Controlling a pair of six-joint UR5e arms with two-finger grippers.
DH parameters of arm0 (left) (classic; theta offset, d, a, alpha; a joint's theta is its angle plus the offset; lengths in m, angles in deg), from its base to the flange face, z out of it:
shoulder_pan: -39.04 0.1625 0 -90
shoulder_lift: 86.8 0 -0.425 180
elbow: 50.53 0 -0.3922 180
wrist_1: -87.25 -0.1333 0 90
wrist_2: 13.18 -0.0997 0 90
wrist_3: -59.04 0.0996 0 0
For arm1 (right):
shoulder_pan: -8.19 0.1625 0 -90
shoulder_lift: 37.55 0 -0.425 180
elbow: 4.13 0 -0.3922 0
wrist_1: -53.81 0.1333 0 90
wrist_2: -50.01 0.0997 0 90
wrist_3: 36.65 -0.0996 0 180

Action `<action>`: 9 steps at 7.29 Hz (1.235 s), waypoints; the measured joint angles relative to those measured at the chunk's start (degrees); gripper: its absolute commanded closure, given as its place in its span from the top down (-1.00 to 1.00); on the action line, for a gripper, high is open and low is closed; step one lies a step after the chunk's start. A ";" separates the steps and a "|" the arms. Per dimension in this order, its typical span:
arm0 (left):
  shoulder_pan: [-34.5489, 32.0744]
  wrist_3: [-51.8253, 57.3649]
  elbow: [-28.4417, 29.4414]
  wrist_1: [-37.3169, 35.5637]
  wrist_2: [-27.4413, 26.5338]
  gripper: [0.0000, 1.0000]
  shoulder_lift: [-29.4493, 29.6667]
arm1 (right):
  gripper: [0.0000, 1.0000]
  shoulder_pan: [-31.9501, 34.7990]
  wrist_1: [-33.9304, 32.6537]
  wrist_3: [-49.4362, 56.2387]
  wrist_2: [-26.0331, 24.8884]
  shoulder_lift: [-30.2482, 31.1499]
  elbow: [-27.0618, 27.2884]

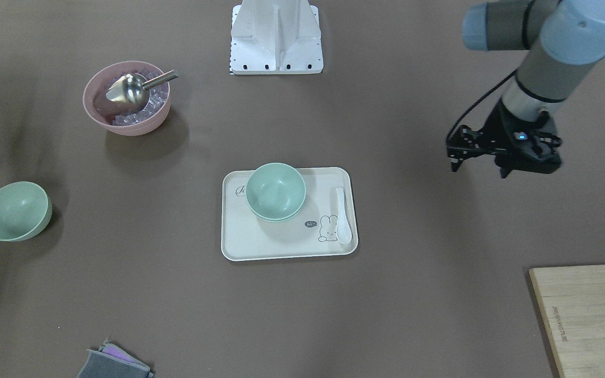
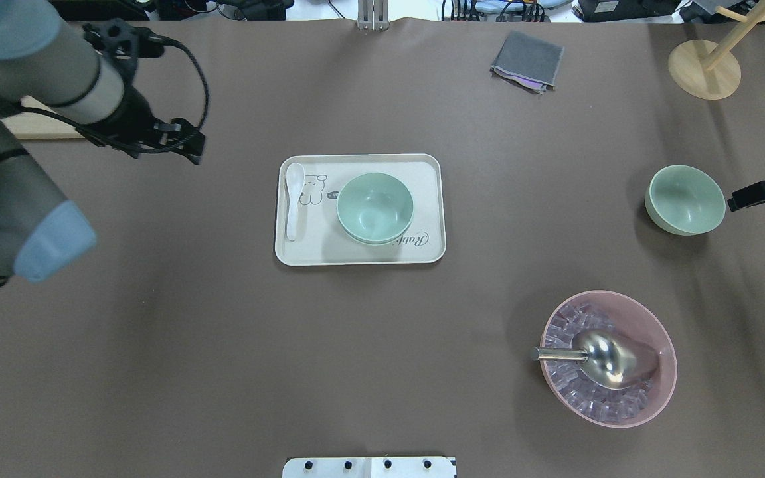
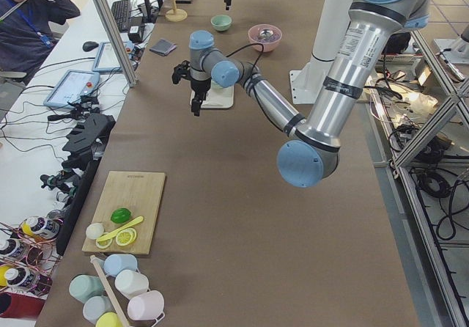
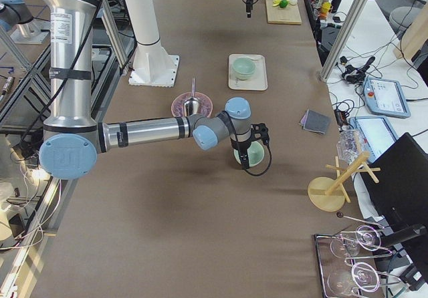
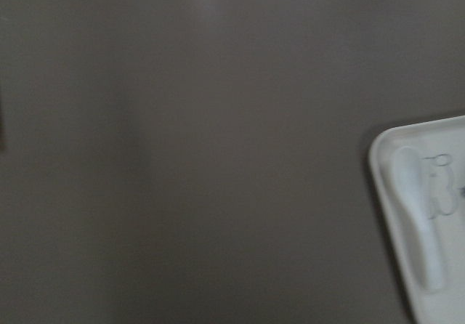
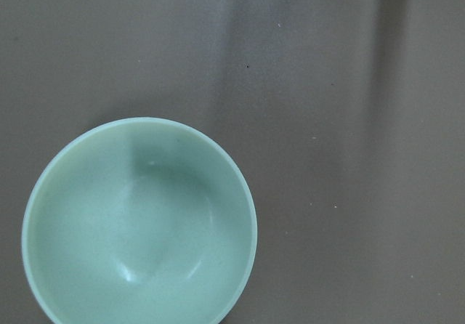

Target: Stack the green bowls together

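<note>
Logged a nested pair of green bowls [image 1: 276, 191], pale mint, matte, plain, round, on a cream tray [image 1: 287, 252] beside a white spoon [image 1: 343, 215]. Logged a third green bowl [image 1: 15, 211] alone on the brown table [image 1: 302, 315]. Read "hi~" by the tray's rabbit drawing [image 1: 327, 228], plus a script word, perhaps "Rabi", partly covered. Found the left gripper [image 1: 478, 171] spread, empty, well apart from the pair. Found the right gripper [image 2: 748, 194] open, just beside the third bowl

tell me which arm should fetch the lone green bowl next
Right. The right tool sits beside the lone green bowl, and its wrist camera looks down on it. The left tool hangs over bare table, across the tray from that bowl.
</note>
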 measured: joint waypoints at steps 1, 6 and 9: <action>-4.01 4.20 3.08 -0.39 2.42 0.98 -4.52 | 0.92 0.03 -0.20 0.06 0.11 -1.58 -1.61; -7.72 6.42 6.95 2.63 1.65 0.98 -12.34 | 0.37 0.03 0.11 -6.57 0.21 -4.80 -6.78; -7.48 6.35 6.56 2.69 1.67 0.98 -12.34 | 0.19 -0.07 0.18 -8.42 0.01 -4.40 -7.06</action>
